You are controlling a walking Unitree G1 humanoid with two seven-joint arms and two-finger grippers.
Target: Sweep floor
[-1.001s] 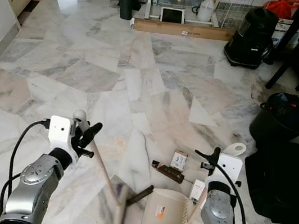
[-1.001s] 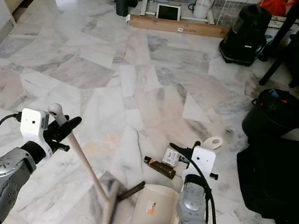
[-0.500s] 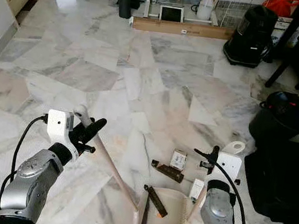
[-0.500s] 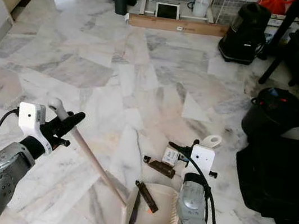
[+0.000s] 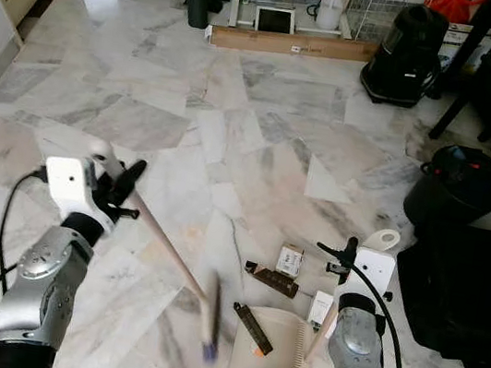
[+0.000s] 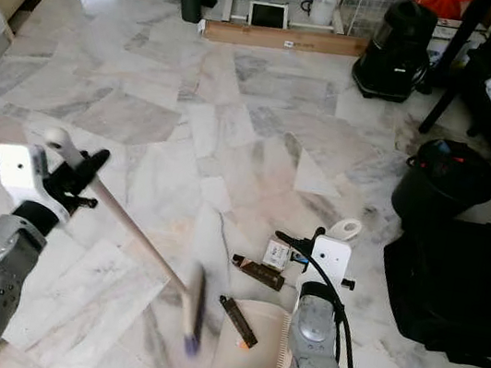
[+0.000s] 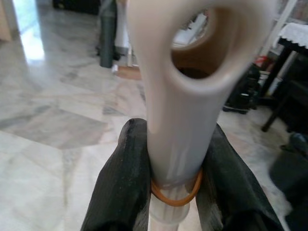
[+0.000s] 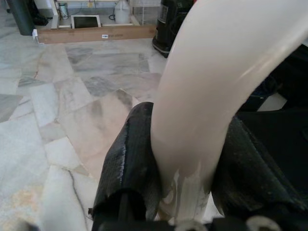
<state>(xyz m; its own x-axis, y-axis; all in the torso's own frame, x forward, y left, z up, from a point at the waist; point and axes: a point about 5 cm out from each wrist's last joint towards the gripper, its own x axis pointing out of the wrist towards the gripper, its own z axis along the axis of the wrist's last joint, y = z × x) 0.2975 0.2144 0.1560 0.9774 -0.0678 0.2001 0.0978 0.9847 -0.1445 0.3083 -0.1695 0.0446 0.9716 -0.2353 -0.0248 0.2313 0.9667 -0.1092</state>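
My left gripper (image 5: pixel 124 185) is shut on the cream broom handle (image 5: pixel 162 241), just below its holed end (image 7: pixel 192 48). The handle slants down to the blurred broom head (image 5: pixel 211 328), left of the cream dustpan (image 5: pixel 264 364). My right gripper (image 5: pixel 343 256) is shut on the dustpan's upright cream handle (image 8: pixel 207 86). A dark brown stick (image 5: pixel 252 328) and an orange bit lie in the pan's mouth. On the floor just beyond it are another dark brown piece (image 5: pixel 274 280), a small white box (image 5: pixel 290 259) and a white packet (image 5: pixel 324 308).
A black bin (image 5: pixel 460 185) and a black bag (image 5: pixel 471 294) stand on the right. At the back are a black vacuum (image 5: pixel 407 46), a long cardboard box (image 5: pixel 286 43) and a white jug (image 5: pixel 329 12). Open marble floor (image 5: pixel 190 119) spreads ahead and left.
The broom head has swung left, away from the dustpan, leaving the dark stick in the pan's mouth. My left gripper has moved left and back. The right gripper and dustpan held still.
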